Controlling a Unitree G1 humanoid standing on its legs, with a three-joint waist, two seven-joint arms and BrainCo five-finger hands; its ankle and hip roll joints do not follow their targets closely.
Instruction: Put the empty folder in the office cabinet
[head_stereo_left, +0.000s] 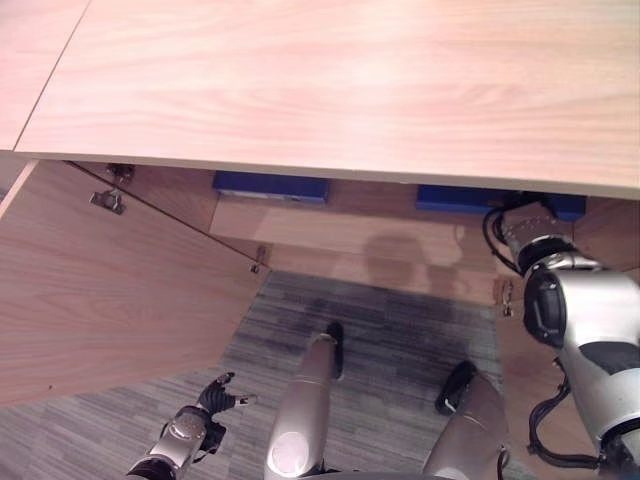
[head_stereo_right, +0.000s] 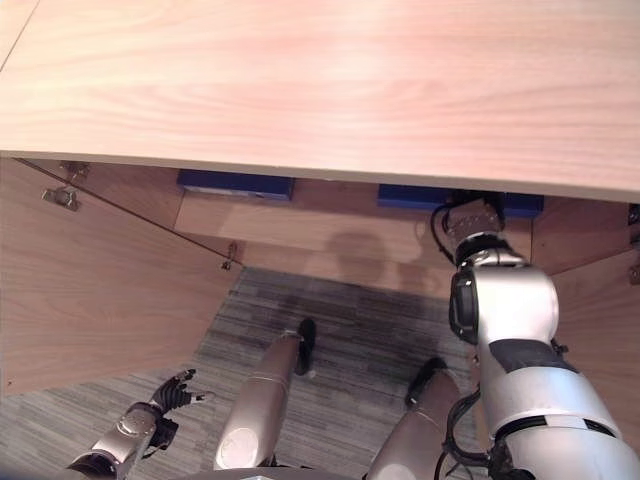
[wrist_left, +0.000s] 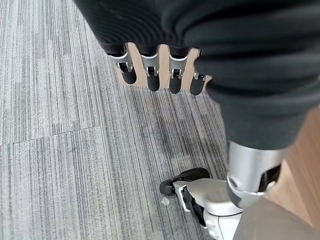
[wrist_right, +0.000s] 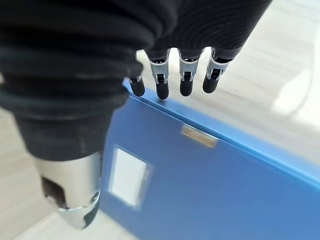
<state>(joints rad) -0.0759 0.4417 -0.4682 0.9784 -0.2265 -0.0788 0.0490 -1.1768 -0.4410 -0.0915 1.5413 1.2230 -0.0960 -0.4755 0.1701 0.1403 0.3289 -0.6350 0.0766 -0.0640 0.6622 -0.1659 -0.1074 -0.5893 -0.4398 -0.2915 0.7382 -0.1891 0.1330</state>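
Reaching into the office cabinet (head_stereo_left: 120, 290): R hand (wrist_right: 172, 82) w/ fingers straight, hovering just over blue folder (wrist_right: 210, 190) lying flat on shelf, long edge crosswise; L hand (head_stereo_left: 215, 397) relaxed, open, hanging well apart.

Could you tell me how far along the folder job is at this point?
The cabinet door already stands open, and a blue folder lies just below the right hand, whose fingers are straight, not gripping. The left hand hangs open over the carpet. Withdrawing the arm looks left.

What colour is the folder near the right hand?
Blue, with a white label; the folder shows best in the right wrist view.
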